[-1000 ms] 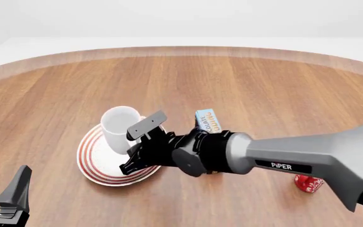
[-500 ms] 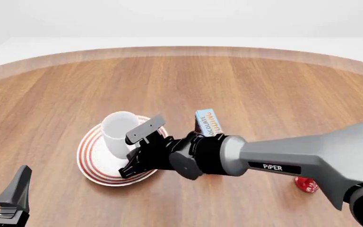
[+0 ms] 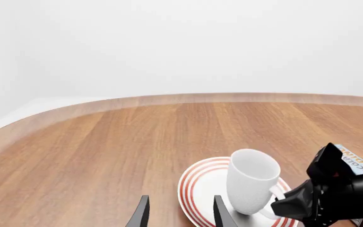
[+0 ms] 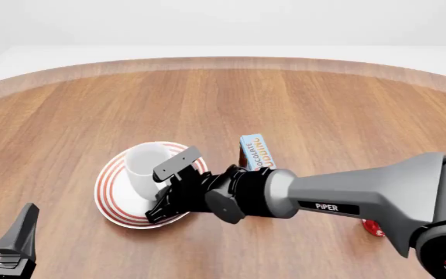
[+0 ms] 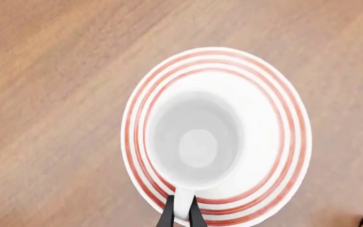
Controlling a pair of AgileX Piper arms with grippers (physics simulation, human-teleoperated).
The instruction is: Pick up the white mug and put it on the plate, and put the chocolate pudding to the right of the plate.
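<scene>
Mug first: your white mug (image 4: 144, 170) stands upright inside the ringed rim of the plate (image 4: 111, 197), its mouth open and nothing in it, as the right wrist view shows down to the bare bottom (image 5: 196, 147). Your right gripper (image 4: 170, 189) sits at the mug's handle side. In the right wrist view its two dark fingertips (image 5: 166, 218) are pinched narrow on the mug's loop handle, which runs straight down between them, so you have the mug by the handle. From the left wrist view the same mug (image 3: 252, 180) stands on the plate (image 3: 197, 187) with the right gripper (image 3: 307, 201) against its handle.

Behind your right arm's wrist, away from the fingertips, the chocolate pudding (image 4: 255, 150) stands on edge on the wooden table (image 4: 301, 104), apart from the plate's rim.

Your left gripper (image 3: 178, 215) has its two fingers set wide with nothing between them. The plate's near rim lies just beyond those fingertips.
</scene>
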